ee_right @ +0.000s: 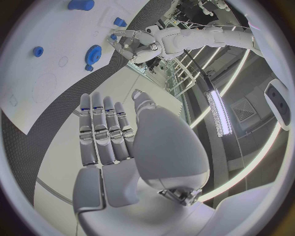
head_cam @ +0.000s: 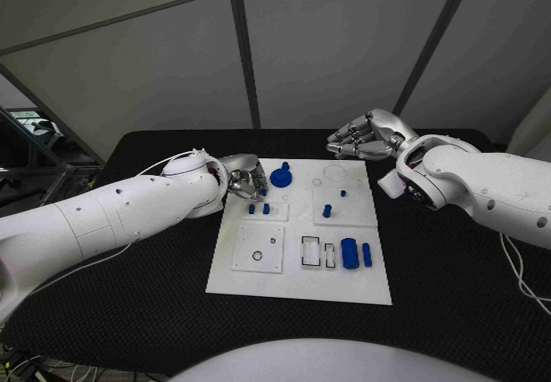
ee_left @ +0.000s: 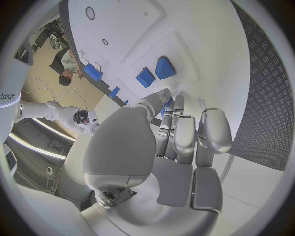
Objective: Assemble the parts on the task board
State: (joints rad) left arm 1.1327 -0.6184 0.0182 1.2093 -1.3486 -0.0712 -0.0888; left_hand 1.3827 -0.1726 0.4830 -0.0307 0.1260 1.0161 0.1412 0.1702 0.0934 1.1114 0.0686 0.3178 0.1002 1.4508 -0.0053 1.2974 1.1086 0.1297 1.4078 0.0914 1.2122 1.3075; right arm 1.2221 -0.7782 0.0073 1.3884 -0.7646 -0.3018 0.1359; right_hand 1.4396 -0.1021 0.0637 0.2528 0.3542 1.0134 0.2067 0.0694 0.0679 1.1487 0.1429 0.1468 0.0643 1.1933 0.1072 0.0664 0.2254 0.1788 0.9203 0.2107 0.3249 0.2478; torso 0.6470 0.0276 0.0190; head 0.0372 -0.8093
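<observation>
Left hand (head_cam: 244,181) has its fingertips around a small blue part at the task board; right hand (head_cam: 365,135) empty, fingers loose.

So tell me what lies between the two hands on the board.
In the head view, the blue gear and an empty ring outline on the white board lie between the left hand and right hand.

The left hand (head_cam: 244,181) covers the far left corner of the board (head_cam: 301,286), and whether its curled fingers (ee_left: 184,132) hold a part cannot be told. In the right wrist view, the board (ee_right: 37,73) is cut off by the circle's rim, as is one blue part (ee_right: 81,4).
</observation>
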